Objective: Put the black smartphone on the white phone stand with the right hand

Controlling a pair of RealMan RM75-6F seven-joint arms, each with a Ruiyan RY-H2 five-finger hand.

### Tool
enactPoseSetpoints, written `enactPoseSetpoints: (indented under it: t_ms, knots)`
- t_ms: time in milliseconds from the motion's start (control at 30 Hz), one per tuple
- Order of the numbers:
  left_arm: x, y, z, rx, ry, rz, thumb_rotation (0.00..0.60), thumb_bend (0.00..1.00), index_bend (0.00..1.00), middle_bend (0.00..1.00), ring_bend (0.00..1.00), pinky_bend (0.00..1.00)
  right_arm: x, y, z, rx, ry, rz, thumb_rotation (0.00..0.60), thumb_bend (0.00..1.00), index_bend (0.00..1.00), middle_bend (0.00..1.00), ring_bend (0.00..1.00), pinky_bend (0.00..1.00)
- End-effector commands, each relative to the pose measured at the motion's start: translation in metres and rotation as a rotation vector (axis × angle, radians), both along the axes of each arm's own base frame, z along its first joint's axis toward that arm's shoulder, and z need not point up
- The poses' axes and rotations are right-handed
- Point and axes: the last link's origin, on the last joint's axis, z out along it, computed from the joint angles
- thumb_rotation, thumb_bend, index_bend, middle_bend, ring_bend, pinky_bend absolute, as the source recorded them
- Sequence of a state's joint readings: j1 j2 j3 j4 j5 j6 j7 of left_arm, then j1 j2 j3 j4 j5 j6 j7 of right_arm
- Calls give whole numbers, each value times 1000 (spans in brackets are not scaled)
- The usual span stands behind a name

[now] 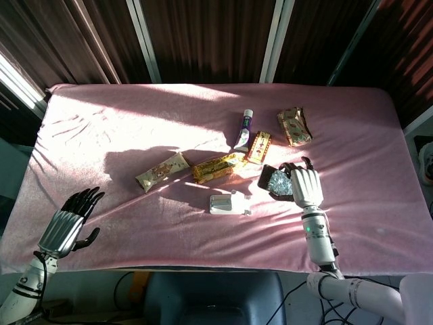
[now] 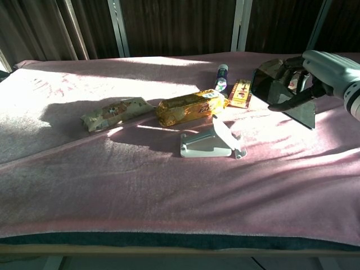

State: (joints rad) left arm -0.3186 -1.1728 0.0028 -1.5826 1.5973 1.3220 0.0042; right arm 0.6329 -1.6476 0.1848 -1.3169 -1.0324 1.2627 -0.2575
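My right hand (image 1: 306, 185) (image 2: 323, 70) grips the black smartphone (image 1: 276, 182) (image 2: 278, 95) and holds it tilted in the air, above the cloth, to the right of the white phone stand (image 1: 226, 203) (image 2: 211, 142). The stand sits on the pink cloth with nothing on it, its rest pointing toward the phone. My left hand (image 1: 71, 220) hangs at the near left table edge with fingers spread, holding nothing; the chest view does not show it.
A gold snack pack (image 1: 216, 166) (image 2: 190, 107) lies just behind the stand. A beige wrapped snack (image 1: 161, 171) lies to its left. A small tube (image 1: 245, 128), a gold bar (image 1: 259, 147) and a foil packet (image 1: 294, 126) lie farther back. The pink cloth (image 1: 135, 122) covers the table.
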Motion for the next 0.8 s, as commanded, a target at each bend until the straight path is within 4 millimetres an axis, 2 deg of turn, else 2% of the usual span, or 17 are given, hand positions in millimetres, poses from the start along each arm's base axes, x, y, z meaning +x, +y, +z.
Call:
enactPoseSetpoints:
  t_ms: [33,400,533,800]
  knots:
    - [0,1,-2,2,6,4,600,358,0,9,21,123,12,5,2,43,-234,175,600,215,1000,807,549,250]
    - [0,4,-6,0,19,14,600,358,0,8,21,122,54,1,-51,176,-452,389,600,212,1000,807,549,271]
    - [0,4,-5,-1,19,13,600,359,0,8,22,122,59,0,-67,202,-463,401,600,212,1000,807,549,275]
    - [0,1,-3,3,13,10,600,359,0,8,22,122,59,0,-82,214,-498,391,600,212,1000,807,549,281]
